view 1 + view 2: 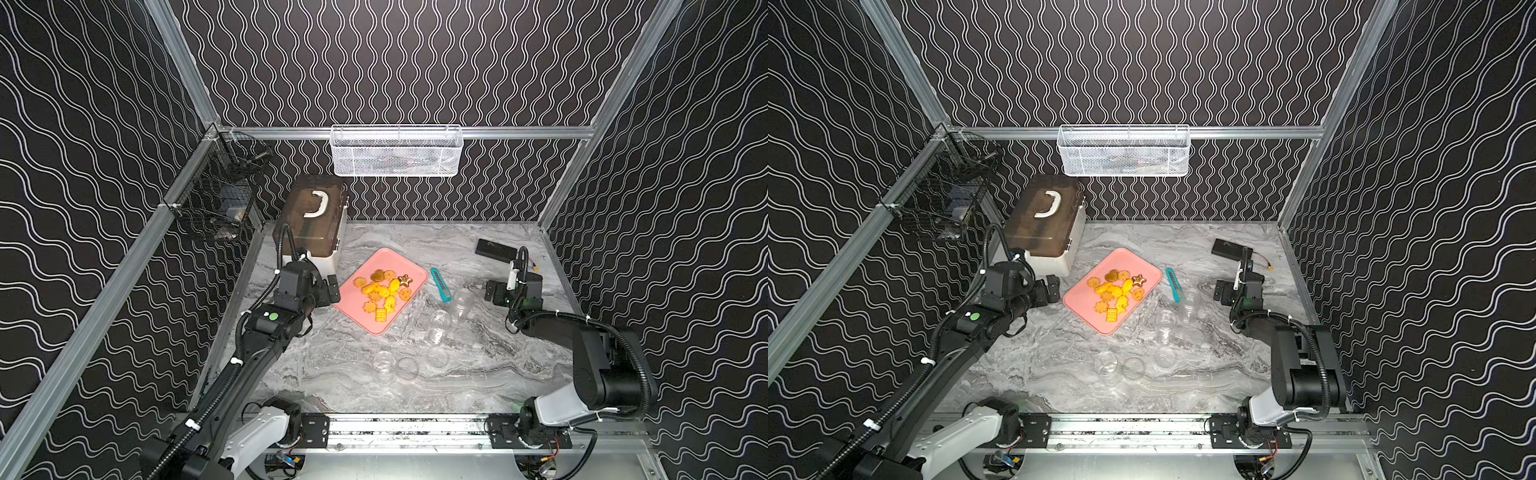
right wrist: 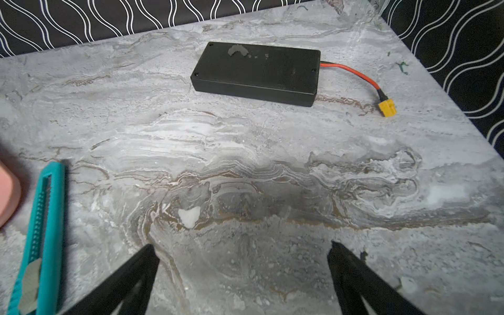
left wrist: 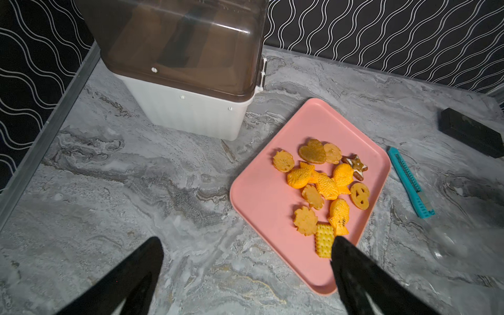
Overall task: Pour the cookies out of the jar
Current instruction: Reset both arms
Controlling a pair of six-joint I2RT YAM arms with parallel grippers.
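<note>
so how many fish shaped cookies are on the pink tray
4 fish-shaped cookies, all on the pink tray: three overlapping mid-pile, one beside the rectangular cracker. None looks hidden.

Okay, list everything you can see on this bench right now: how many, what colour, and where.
cookies: about twelve, mostly orange-yellow, a few brown, on the tray
tray: one, pink, mid-table
utility knife: one, teal, beside the tray
clear containers: several, transparent, count unclear, near the knife and towards the front
black box: one, red lead with yellow plug, back right
storage box: one, white with brown lid, back left
mesh basket: one, white, on the back rail
wire basket: one, black, on the left rail
table: one, grey marble
left gripper: black, open, by the tray
right gripper: black, open, near the black box
</note>
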